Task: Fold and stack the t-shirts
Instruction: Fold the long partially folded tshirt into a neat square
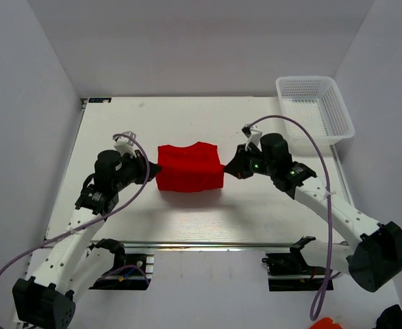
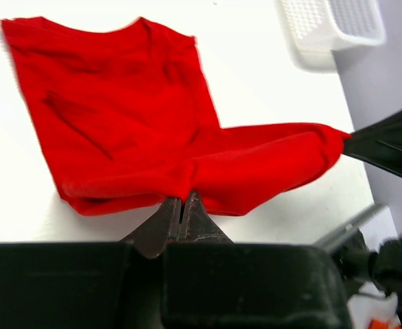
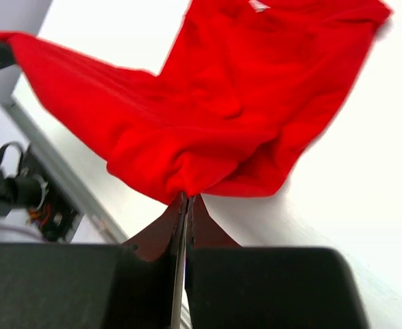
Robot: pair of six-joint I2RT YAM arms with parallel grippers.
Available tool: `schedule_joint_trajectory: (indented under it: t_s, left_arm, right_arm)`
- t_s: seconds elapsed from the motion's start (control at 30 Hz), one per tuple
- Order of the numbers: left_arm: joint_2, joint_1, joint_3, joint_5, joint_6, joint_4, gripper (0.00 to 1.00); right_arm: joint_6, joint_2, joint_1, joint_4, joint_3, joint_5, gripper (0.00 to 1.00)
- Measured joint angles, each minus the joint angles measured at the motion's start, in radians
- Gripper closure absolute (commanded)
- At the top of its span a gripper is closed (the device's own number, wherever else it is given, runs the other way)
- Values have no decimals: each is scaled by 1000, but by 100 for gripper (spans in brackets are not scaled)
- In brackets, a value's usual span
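The bright red t-shirt [image 1: 189, 166] lies partly folded in the middle of the table, its near edge lifted and stretched between my two grippers. My left gripper [image 1: 153, 170] is shut on the shirt's left corner; in the left wrist view the cloth [image 2: 153, 130] bunches at the shut tips [image 2: 181, 200]. My right gripper [image 1: 227, 168] is shut on the shirt's right corner; in the right wrist view the cloth [image 3: 228, 110] bunches at the shut tips [image 3: 187, 199]. The far part of the shirt rests on the table.
A white mesh basket [image 1: 315, 108] stands at the back right corner of the table, also seen in the left wrist view [image 2: 331, 27]. A metal rail [image 1: 207, 244] runs along the table's near edge. White walls enclose the table.
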Motion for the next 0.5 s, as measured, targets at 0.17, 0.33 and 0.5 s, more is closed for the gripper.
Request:
schedule_joint_trajectory:
  t_s: [0.17, 0.33, 0.5]
  left_arm:
    - [94, 8, 7, -74, -11, 21, 100]
    - [150, 8, 43, -151, -16, 43, 100]
    - [234, 8, 121, -194, -10, 88, 100]
  right_arm:
    - [18, 109, -6, 0, 51, 71, 100]
    - [22, 193, -19, -1, 124, 119, 100]
    - [9, 256, -37, 3, 229, 134, 100]
